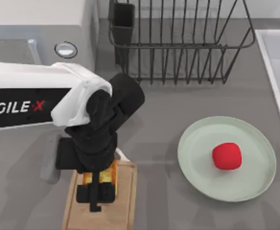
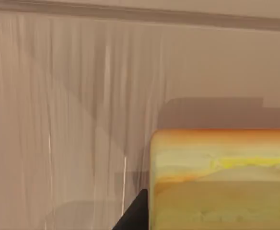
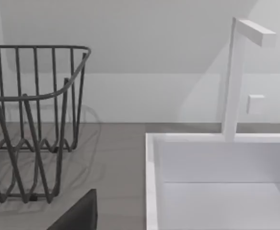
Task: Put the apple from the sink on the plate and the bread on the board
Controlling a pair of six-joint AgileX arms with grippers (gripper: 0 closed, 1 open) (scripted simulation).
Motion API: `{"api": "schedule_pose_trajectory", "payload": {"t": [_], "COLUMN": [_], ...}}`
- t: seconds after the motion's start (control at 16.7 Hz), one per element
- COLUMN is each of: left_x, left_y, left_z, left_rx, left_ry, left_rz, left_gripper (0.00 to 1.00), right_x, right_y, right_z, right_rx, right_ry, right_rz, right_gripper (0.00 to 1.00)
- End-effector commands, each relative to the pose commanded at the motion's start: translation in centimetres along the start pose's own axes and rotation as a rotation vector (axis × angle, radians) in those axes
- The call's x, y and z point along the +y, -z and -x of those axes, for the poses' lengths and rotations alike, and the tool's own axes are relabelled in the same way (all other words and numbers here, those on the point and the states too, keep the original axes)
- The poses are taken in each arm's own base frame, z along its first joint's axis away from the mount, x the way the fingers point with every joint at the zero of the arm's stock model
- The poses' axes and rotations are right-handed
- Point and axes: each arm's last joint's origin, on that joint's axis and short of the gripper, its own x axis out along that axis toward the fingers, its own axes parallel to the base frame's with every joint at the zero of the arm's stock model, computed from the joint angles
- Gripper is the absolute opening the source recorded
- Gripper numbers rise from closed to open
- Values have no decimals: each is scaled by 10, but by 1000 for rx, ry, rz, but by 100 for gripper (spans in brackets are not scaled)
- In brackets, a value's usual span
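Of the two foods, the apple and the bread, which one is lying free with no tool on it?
The apple: it sits alone on the plate, on the right. The bread is under the left tool, over the board.

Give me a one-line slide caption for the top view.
Left tool holds the bread over the board; the apple sits on the plate beside the rack.

The apple (image 1: 227,156) lies on the plate (image 1: 197,165), at about its middle. The board (image 1: 125,201) sits at about nine o'clock from the plate, well apart, with the bread (image 1: 112,173) apparently on its twelve o'clock end, half hidden under the left gripper (image 1: 96,197). The dish rack (image 1: 178,40) stands at twelve o'clock, the sink (image 1: 279,72) toward two o'clock.
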Motion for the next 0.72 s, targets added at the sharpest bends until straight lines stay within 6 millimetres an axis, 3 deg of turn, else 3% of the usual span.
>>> {"api": "schedule_pose_trajectory", "payload": {"t": [0.72], "left_x": [0], "left_y": [0], "left_z": [0], "left_rx": [0], "left_ry": [0], "left_rz": [0], "left_gripper": [90], "right_x": [0], "right_y": [0], "right_z": [0], "right_rx": [0], "right_ry": [0], "right_rz": [0], "right_gripper": [100]}}
